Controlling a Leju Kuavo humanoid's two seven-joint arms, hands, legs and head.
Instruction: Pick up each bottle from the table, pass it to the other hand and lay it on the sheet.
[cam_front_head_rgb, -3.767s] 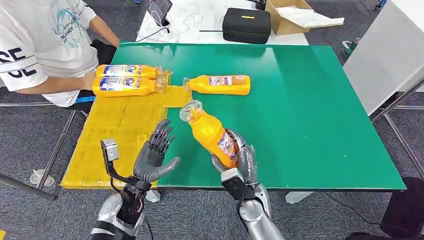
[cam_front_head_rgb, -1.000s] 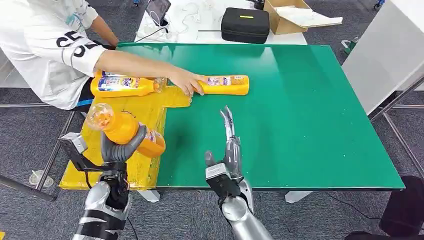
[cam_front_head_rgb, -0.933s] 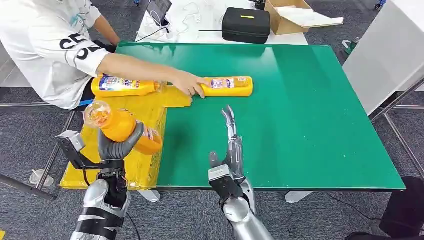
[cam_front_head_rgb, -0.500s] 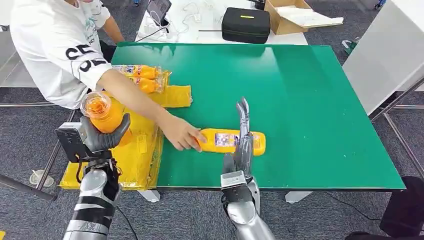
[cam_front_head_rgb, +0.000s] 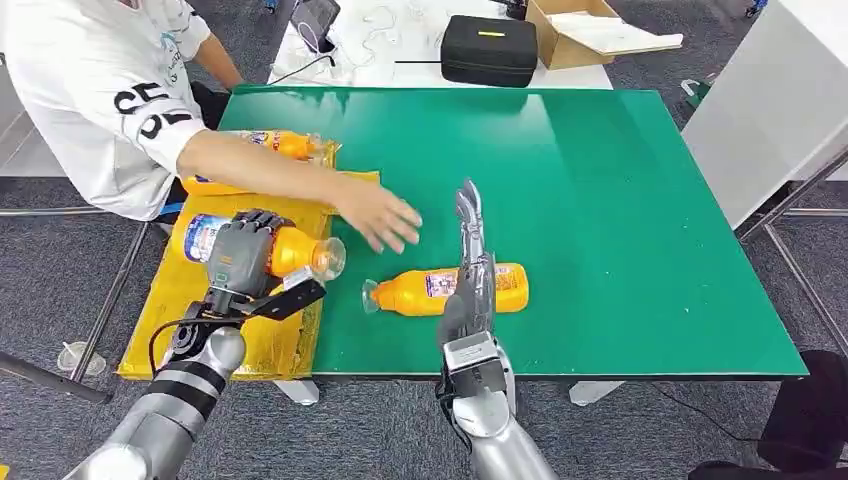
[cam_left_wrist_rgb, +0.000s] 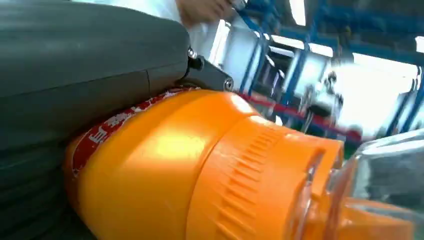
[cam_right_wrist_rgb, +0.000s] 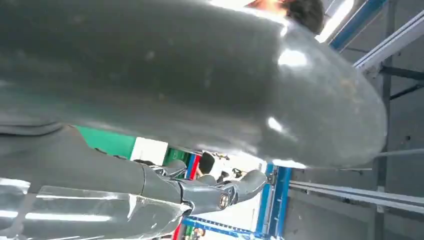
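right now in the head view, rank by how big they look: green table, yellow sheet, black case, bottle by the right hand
1. green table, by far the largest.
2. yellow sheet, partly covered by the arm and bottles.
3. black case and bottle by the right hand: they look alike, and the case lies farther from the camera, so I won't rank them.

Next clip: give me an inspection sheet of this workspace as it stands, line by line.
Surface: green table, with a yellow sheet over its near-left corner.
Job's things: one orange bottle held over the sheet; a second bottle lying on the green beside the right hand; more bottles at the sheet's far end, partly hidden by a person's arm.
Clutter: nothing seen on the green.
Hands: left hand grips the bottle from above; right hand stands edge-up with straight fingers at the lying bottle, holding nothing.
Cables: white leads on the far white table.
Surroundings: person's hand reaching over the table; black case; cardboard box.
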